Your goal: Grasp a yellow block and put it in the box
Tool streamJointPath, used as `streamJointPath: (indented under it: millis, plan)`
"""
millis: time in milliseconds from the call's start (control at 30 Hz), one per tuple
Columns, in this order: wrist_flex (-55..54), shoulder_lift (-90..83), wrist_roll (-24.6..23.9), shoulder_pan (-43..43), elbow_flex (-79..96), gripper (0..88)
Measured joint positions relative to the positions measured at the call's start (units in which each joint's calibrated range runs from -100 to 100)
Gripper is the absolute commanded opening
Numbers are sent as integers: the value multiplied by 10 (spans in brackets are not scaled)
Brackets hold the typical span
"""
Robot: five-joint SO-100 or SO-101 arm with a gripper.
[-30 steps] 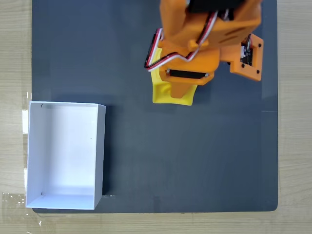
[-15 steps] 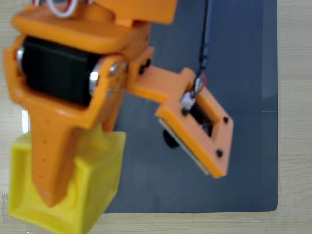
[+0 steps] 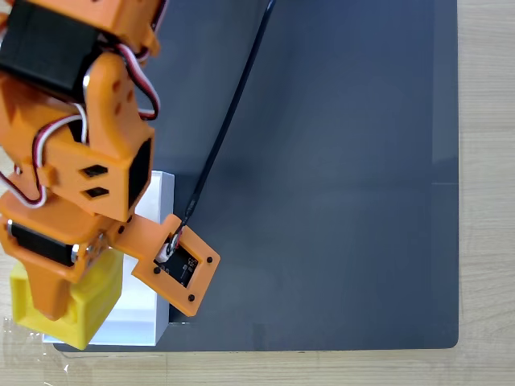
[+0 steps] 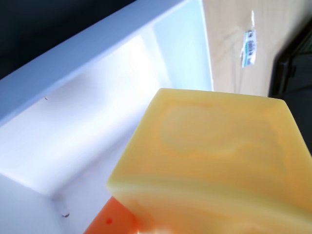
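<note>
While half a second ago it hung short, the yellow block (image 3: 68, 310), clamped by the gripper (image 3: 56, 310), is now carried seemingly over the box (image 3: 149, 322); release is due.

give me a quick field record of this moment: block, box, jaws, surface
block: yellow block held in the gripper, over the box's lower left corner in the fixed view
box: white box, open top, mostly hidden under the arm; its inside shows below the block in the wrist view
jaws: shut on the block, one orange finger across its top
surface: dark mat on a wooden table
task state: block not yet released
</note>
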Motion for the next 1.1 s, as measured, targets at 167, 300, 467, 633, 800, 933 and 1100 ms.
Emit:
streamJointPath:
  millis: [167,300,467,633,800,933,1100]
  plan:
    - [-1,41,1,-5,-4,184]
    - [-1,68,1,-4,-4,185]
    - [-1,93,1,-2,-4,200]
    - [-1,94,11,-3,-4,353]
    - [-1,94,22,-3,-4,421]
    - [-1,94,22,-3,-5,421]
    - [-1,94,22,-3,-5,421]
